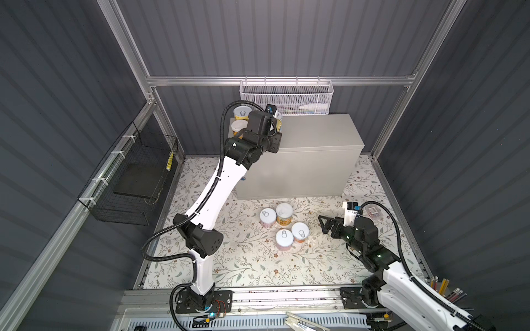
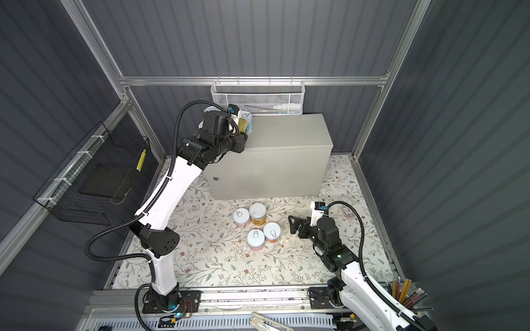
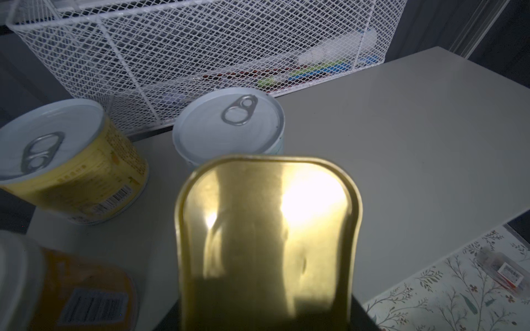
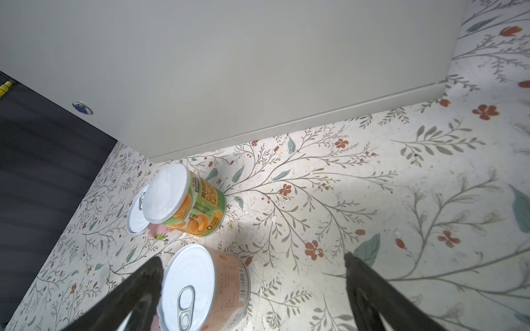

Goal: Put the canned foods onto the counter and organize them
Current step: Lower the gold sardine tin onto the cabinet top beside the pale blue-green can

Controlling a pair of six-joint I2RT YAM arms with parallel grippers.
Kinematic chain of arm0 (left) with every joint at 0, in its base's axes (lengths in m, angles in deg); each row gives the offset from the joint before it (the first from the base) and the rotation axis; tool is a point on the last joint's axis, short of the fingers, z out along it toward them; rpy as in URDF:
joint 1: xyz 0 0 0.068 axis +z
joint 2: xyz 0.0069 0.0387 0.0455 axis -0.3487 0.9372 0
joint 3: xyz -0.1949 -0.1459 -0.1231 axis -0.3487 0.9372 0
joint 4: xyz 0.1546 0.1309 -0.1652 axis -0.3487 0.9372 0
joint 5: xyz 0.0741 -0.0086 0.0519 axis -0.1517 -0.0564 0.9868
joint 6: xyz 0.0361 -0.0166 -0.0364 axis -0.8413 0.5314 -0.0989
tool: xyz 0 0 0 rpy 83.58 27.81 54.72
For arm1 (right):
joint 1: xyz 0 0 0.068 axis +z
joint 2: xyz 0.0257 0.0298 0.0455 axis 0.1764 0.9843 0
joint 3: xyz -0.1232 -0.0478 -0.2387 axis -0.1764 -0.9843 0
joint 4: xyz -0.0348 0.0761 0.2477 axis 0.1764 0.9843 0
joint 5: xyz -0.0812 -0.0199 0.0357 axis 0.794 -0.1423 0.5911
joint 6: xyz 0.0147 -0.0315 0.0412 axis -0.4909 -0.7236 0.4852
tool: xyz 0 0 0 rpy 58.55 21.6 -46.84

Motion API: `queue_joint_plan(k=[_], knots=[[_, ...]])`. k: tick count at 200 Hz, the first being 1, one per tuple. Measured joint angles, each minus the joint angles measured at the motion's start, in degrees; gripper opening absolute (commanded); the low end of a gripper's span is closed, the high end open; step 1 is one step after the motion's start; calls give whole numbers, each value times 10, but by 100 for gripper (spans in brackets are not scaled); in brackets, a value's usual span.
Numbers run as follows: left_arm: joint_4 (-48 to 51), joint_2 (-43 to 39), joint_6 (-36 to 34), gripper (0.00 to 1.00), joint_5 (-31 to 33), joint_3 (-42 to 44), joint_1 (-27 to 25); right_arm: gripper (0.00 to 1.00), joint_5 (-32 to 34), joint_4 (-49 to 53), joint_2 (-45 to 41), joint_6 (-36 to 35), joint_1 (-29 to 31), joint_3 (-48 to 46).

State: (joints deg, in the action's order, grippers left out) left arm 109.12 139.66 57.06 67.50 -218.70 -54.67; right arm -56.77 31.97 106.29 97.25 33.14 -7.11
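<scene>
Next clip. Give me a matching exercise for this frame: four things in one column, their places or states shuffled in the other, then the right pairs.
Things
1. gold-topped tin
2. yellow-label can
3. orange-and-green-label can
4. right end effector

Places or states
A. standing on the floral mat
B. open, holding nothing
C. gripped by the left end effector
D. standing on the counter

Pairs: 1-C, 2-D, 3-A, 4-B
</scene>
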Motion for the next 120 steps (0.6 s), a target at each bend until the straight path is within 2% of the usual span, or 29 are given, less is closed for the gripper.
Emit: queue_joint_plan(k=[15, 59, 120], knots=[[-11, 4, -3, 60, 3, 0, 5, 99, -2, -2, 9, 0, 0, 0], [-23, 9, -8, 96, 7, 10, 9, 99, -4, -4, 19, 0, 0, 2], [-34, 9, -7, 100, -1, 29, 10, 99, -6, -6, 40, 2, 0, 10]])
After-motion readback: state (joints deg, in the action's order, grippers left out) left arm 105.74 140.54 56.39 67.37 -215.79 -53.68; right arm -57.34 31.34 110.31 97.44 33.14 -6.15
